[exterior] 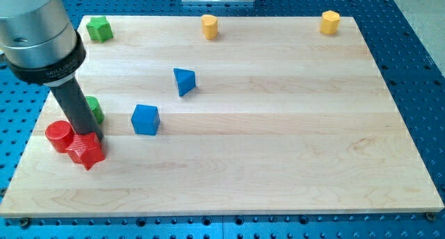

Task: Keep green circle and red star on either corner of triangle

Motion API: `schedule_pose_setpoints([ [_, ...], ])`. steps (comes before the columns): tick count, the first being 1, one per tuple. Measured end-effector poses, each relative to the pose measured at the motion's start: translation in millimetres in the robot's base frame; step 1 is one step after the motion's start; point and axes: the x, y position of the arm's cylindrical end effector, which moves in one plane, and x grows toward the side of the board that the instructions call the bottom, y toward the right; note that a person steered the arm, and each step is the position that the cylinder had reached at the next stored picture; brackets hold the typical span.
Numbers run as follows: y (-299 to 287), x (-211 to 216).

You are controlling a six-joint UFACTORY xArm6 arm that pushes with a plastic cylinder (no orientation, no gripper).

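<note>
The pale wooden board [278,128] sits on a blue perforated table [417,58], and the job on it looks barely begun. The blue triangle block [184,80] stands alone, up and left of the board's middle, with nothing at either of its corners. Both pieces meant to flank it are well apart from it, down near the board's left edge toward the bottom-left corner.

The arm's big grey housing [38,30] fills the view's top-left corner, and its dark rod [76,107] comes down from it. There are no fingers on this rig, so nothing is held; my tip [94,137] seems to rest right at the top of the red star block [86,150], touching or just beside it, though the very end is hard to separate from the star.

The blue square block [145,119] lies between that cluster and the triangle. A red round block [60,135] touches the star on its left. The green round block [94,108] is mostly hidden behind the rod, so its shape is a guess.

Along the top edge sit a green star block [99,28] near the top-left corner, a yellow block [209,26] midway, and another yellow block [330,21] near the top-right corner; their exact shapes are unclear.
</note>
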Motion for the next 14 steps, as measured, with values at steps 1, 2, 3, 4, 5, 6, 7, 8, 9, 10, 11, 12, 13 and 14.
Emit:
schedule_pose_setpoints([
  [1,0,-38],
  [2,37,-33],
  [3,13,-48],
  [4,2,-49],
  [5,17,-70],
  [6,-2,-76],
  [7,-2,-76],
  [8,-2,-74],
  [9,-2,-74],
  [10,2,-74],
  [11,14,-74],
  [12,26,-56],
  [13,4,-43],
  [14,-16,-23],
])
